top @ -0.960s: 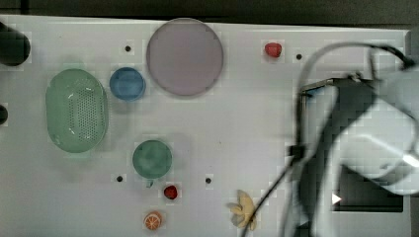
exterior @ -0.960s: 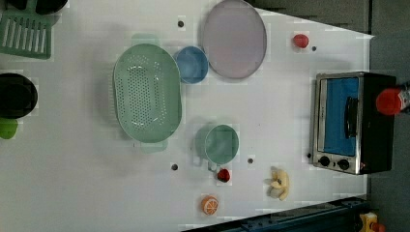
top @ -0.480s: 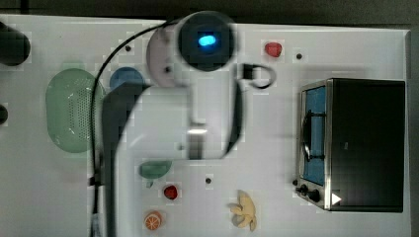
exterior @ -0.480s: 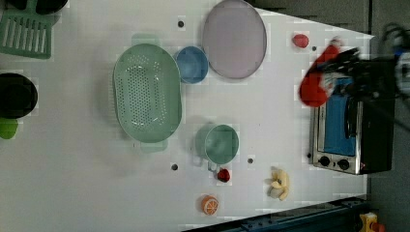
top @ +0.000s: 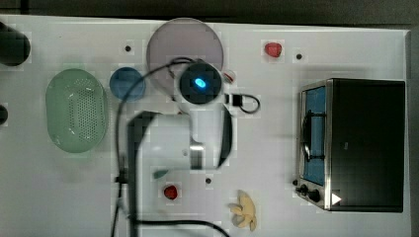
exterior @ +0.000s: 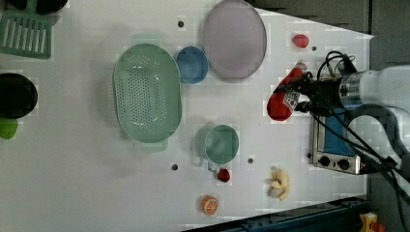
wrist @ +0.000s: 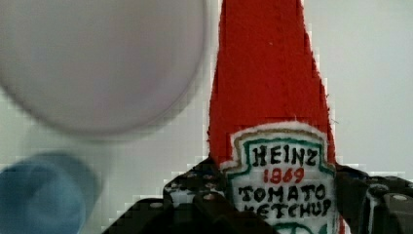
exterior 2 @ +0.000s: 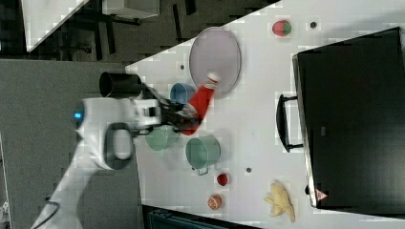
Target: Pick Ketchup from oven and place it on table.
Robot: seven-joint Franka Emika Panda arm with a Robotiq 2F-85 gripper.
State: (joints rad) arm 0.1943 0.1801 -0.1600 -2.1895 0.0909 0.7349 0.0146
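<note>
Red Ketchup aloft, oven shut

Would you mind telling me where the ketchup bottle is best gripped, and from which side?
Grip the ketchup bottle on its wide labelled lower body, coming from above as the gripper does now, with one finger on each side. Its upper half tapers sharply, so fingers there would likely slip.

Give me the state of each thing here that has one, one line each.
Ketchup: held above the table, out of the oven, cap toward the plate.
pincer: part open, gripping the Ketchup's label end.
oven: door shut.
green cup: upright, nothing seen in it.
colander: upright, empty.
plate: empty.
</note>
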